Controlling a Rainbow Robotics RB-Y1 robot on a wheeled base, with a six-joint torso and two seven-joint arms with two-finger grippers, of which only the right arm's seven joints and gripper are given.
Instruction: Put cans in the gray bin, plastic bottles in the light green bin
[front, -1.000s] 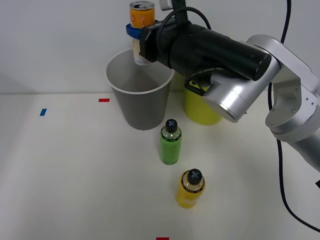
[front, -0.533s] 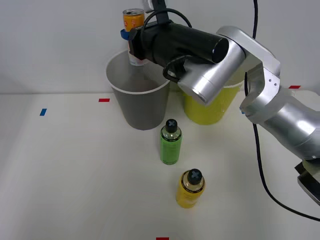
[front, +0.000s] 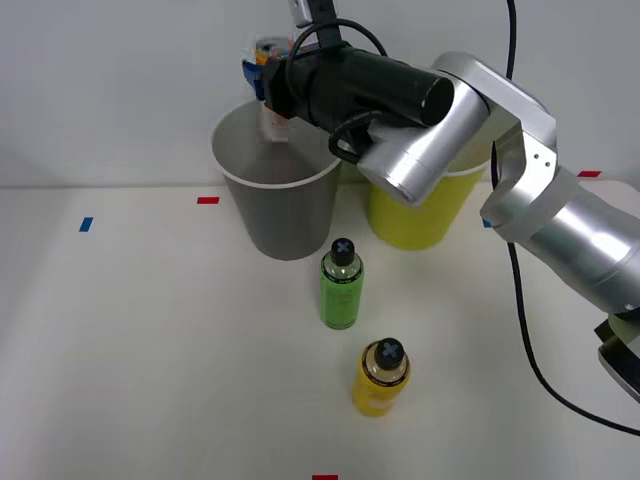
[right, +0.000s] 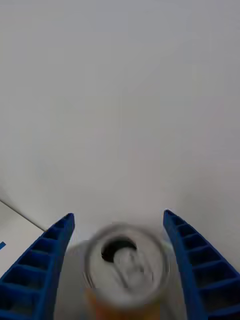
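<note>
Our right gripper (front: 262, 72) hangs above the far side of the gray bin (front: 285, 215), and the change from half a second ago is plain: the blue fingers (right: 42, 267) that were clamped on the can (right: 127, 272) now stand wide, with open space on each side of its silver top in the wrist view. The can itself is smeared with motion in both views — in the front view it sits lower than before, its pale lower end already level with the bin's white rim. We judge it has just been let go and is dropping into the bin, though we cannot yet see it resting on the bottom.

If it lands inside, the can part of the job is settled. What remains is the two plastic bottles, both upright on the table and untouched: the green bottle (front: 342, 285) just near of the gray bin, and the yellow bottle (front: 381, 377) nearer still and slightly to the right. The light green bin (front: 415, 215) stands just right of the gray one, partly hidden behind our arm — that is where both should go, the green bottle being the closer pick.
</note>
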